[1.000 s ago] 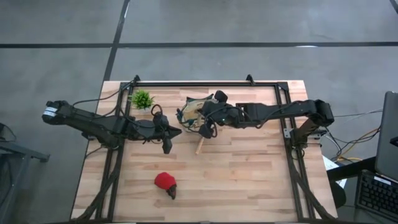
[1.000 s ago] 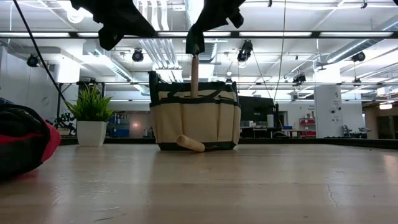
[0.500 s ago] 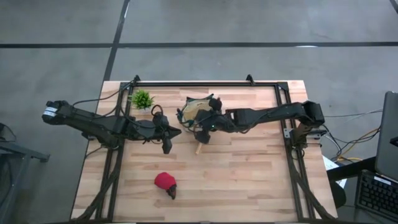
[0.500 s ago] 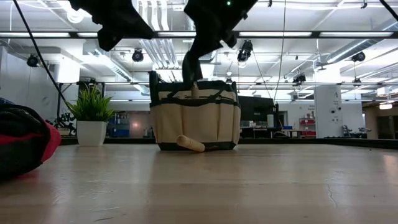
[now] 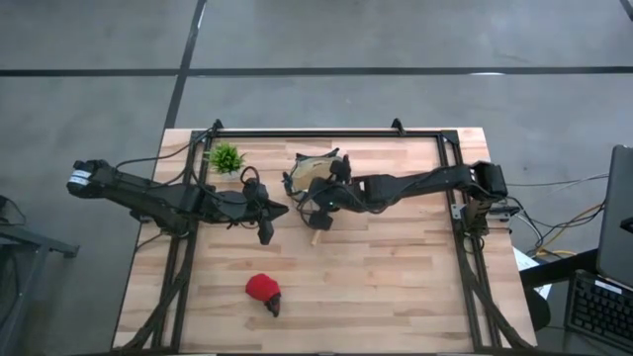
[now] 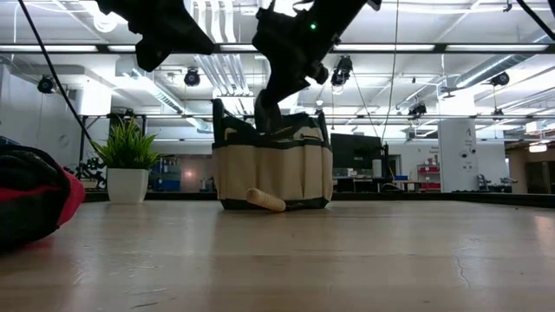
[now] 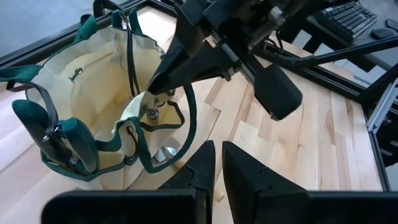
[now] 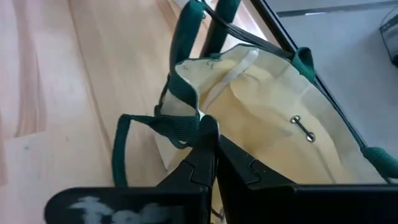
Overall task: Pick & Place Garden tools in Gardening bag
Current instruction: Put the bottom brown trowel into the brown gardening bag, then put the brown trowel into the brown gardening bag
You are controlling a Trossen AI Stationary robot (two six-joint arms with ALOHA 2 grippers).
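Note:
The tan gardening bag (image 5: pixel 309 170) with dark green trim stands upright at the table's far middle; it also shows in the low view (image 6: pixel 273 169). My right gripper (image 6: pixel 263 108) is shut and reaches down into the bag's mouth (image 8: pixel 267 124) with a wooden-handled trowel. A second trowel lies with its wooden handle (image 5: pixel 316 235) on the table, its blade end at the bag's foot. The red, dark-tipped item (image 5: pixel 262 288) lies at the near middle. My left gripper (image 5: pixel 267 233) is shut and empty, raised left of the bag. No pruners show. My right gripper comes from above, slanting down from the table's right, fingers (image 7: pixel 163 70) inside the bag's near rim. A pale wooden end (image 7: pixel 148 102) shows just under the fingertips. The rim and a green strap (image 8: pixel 186 124) hide the rest of the hold and the tool.
A small green potted plant (image 5: pixel 226 157) stands at the far left beside the bag. A black frame (image 5: pixel 326 133) runs along the table's far and side edges. Bare wood lies at the near right (image 5: pixel 415 287).
My right gripper has gone down and a little toward the table's left, into the bag's mouth. The wooden handle it held upright above the rim has sunk into the bag, out of the low view.

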